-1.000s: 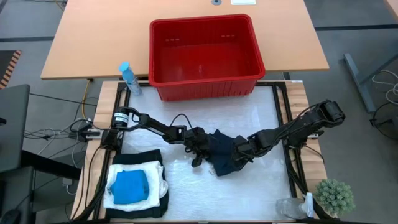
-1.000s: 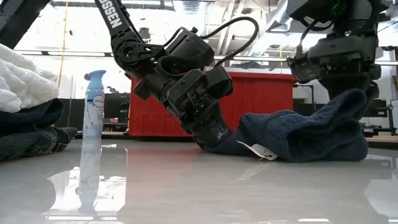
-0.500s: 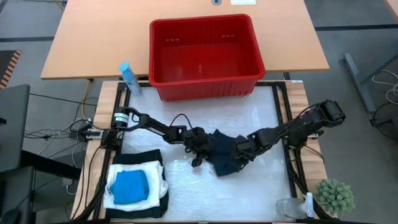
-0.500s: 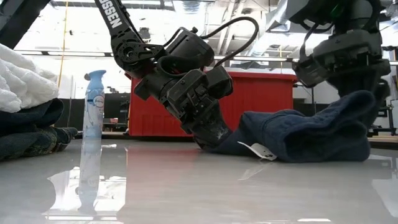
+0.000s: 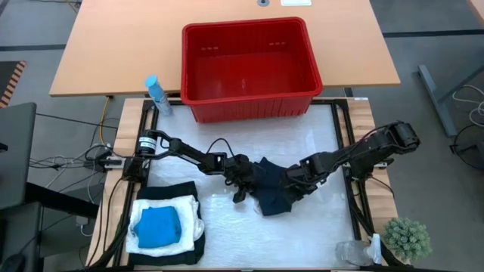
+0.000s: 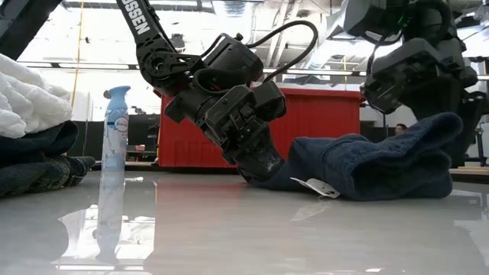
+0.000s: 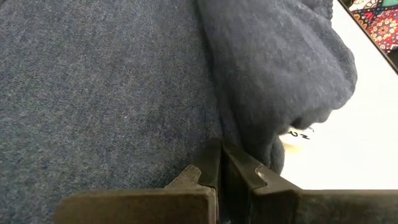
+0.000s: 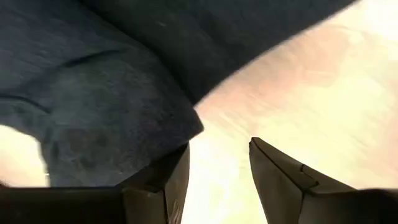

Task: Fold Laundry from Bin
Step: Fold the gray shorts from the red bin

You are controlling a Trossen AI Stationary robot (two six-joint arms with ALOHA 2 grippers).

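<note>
1. The left gripper (image 7: 219, 163) is lying low on the white tabletop near the middle of the bench, its two dark fingers (image 7: 205, 168) pressed together and pinching the edge of a dark navy-blue knit garment (image 5: 271, 187).
2. In the low view the left gripper (image 6: 256, 156) is tilting down with its tip touching the bench surface, where the navy cloth (image 6: 374, 164) is bunching against it; a small white label (image 6: 317, 186) is lying at the cloth's near edge.
3. The right gripper (image 8: 219, 168) is holding its two dark fingers (image 8: 165, 177) spread apart with nothing between them; the garment's edge is sitting just beside one finger, not gripped.
4. In the high view the right gripper (image 5: 296, 175) is hanging over the right side of the navy garment, its arm reaching in from the bench's right edge.
5. At the bench's near-left corner a stack of folded laundry is resting: a bright blue small cloth (image 5: 157, 225) on a white crinkled cloth (image 5: 189, 215) on a black folded garment (image 5: 170, 190).
6. The red rectangular plastic bin (image 5: 249, 69) is standing at the bench's far edge, well apart from the navy garment.
7. A pale blue spray bottle (image 5: 157, 95) is standing upright by the far-left corner, just beside the bin.
8. A small green potted plant (image 5: 408, 238) is sitting beyond the near-right corner.
</note>
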